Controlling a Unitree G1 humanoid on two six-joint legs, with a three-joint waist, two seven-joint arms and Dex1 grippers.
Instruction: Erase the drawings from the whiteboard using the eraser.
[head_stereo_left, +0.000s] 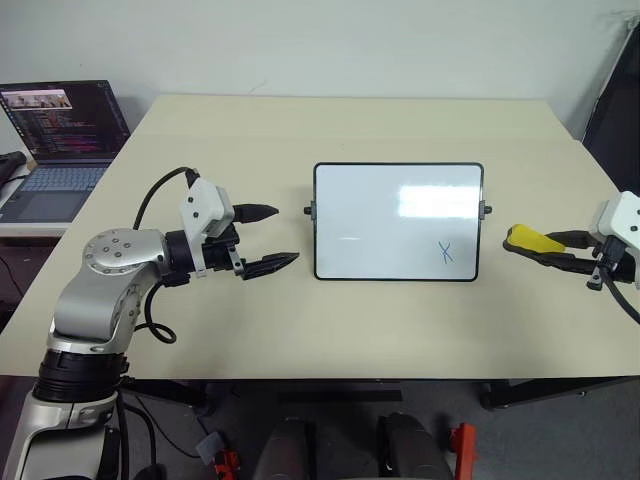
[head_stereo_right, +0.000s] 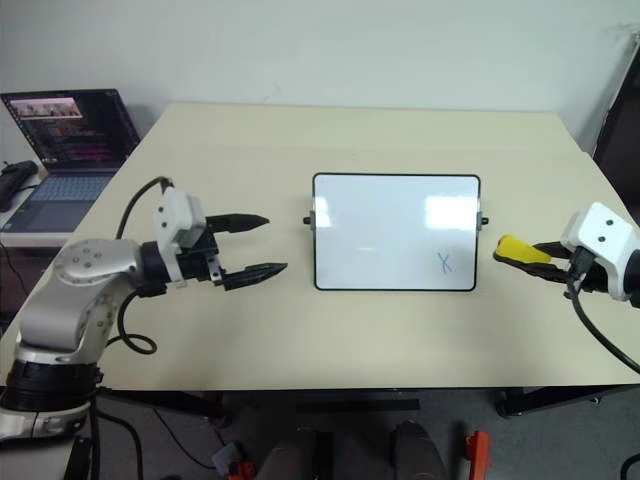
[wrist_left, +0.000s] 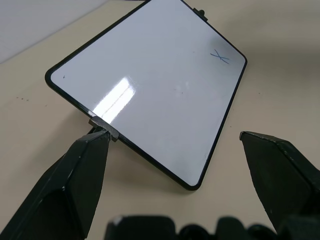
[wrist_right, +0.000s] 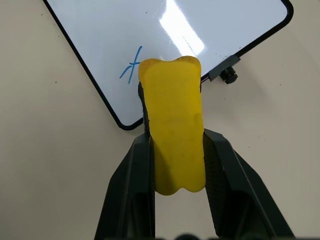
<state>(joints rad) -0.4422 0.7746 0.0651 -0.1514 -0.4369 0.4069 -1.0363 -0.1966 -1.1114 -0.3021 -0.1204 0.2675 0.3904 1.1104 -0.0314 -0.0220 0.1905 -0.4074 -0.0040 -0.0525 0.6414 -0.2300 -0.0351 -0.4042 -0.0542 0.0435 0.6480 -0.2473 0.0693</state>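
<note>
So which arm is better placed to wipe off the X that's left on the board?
Right. The right gripper already holds the eraser, beside the whiteboard's edge nearest the X. The left gripper is open and empty at the far side.

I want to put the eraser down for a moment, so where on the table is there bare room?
Bare tabletop stretches behind the whiteboard, and a wide strip lies between its near edge and the table's front edge. The right side is tighter: the right gripper, holding the eraser, hangs beside the board. The open left gripper crowds the board's left side.
</note>
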